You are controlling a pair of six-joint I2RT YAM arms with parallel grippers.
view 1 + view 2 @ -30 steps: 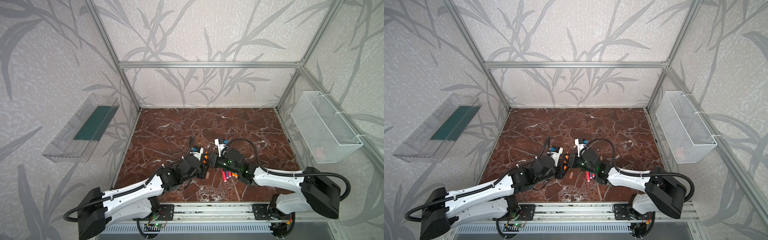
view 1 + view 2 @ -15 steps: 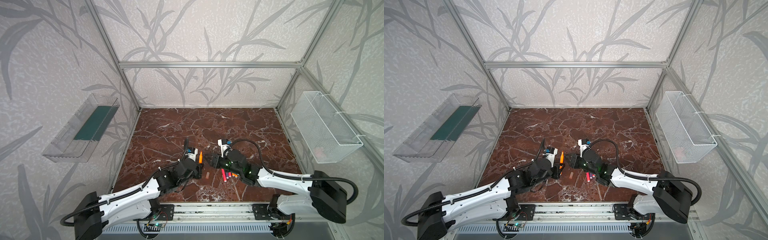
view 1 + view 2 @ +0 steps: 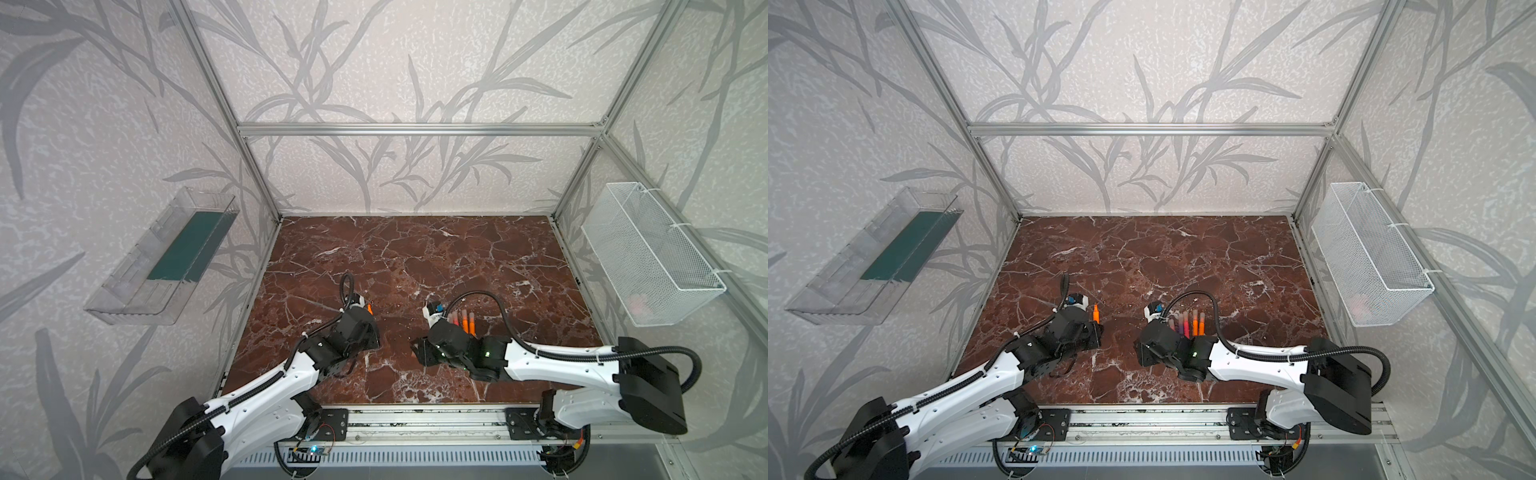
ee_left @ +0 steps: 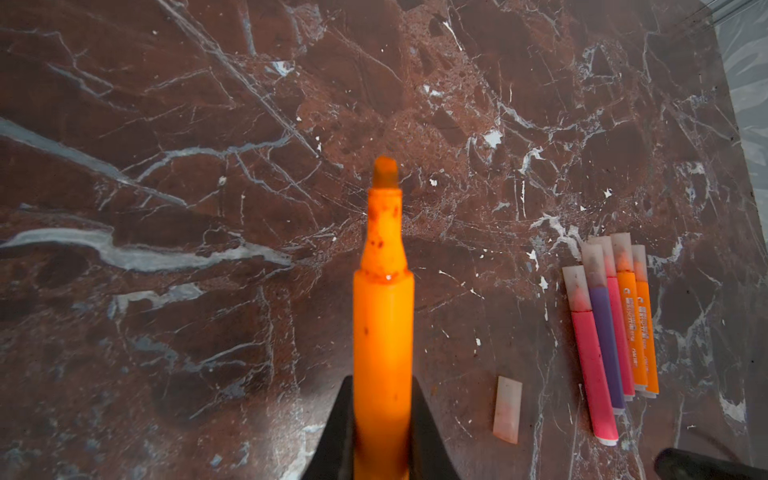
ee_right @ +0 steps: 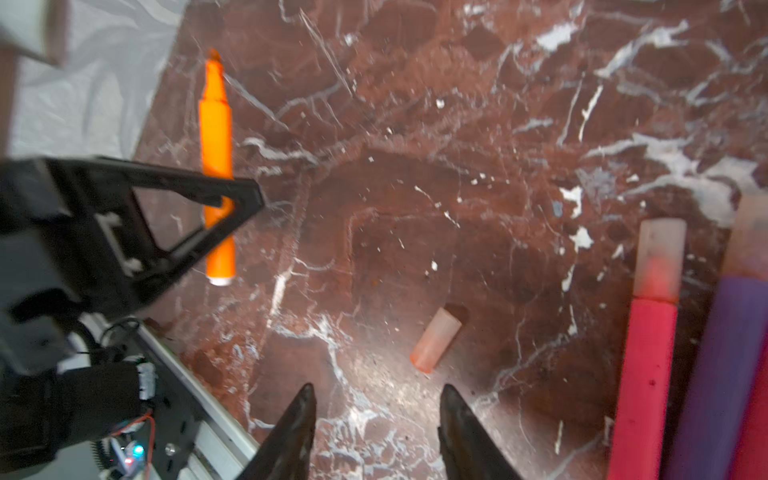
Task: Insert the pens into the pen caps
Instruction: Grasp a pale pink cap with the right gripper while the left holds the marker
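Pulled apart now, left gripper (image 4: pixel 382 399) pinches the slim orange marker pen (image 4: pixel 383 316), tip forward for capping. Right gripper (image 5: pixel 377 390), jaws spread, hovers near a pale translucent tubular cap (image 5: pixel 436 340).

Two robot arms: the left arm (image 3: pixel 266 386) and right arm (image 3: pixel 557 365) wear glossy white shells dotted with small dark screw holes, joined by bulky black joints. A ribbed black cable (image 3: pixel 486 293) runs along each. A green light (image 3: pixel 485 354) glows on the right wrist. The right gripper (image 5: pixel 377 388) has tapered black fingers (image 5: pixel 291 436); the left gripper (image 4: pixel 382 384) shows a black triangular cut-out frame.
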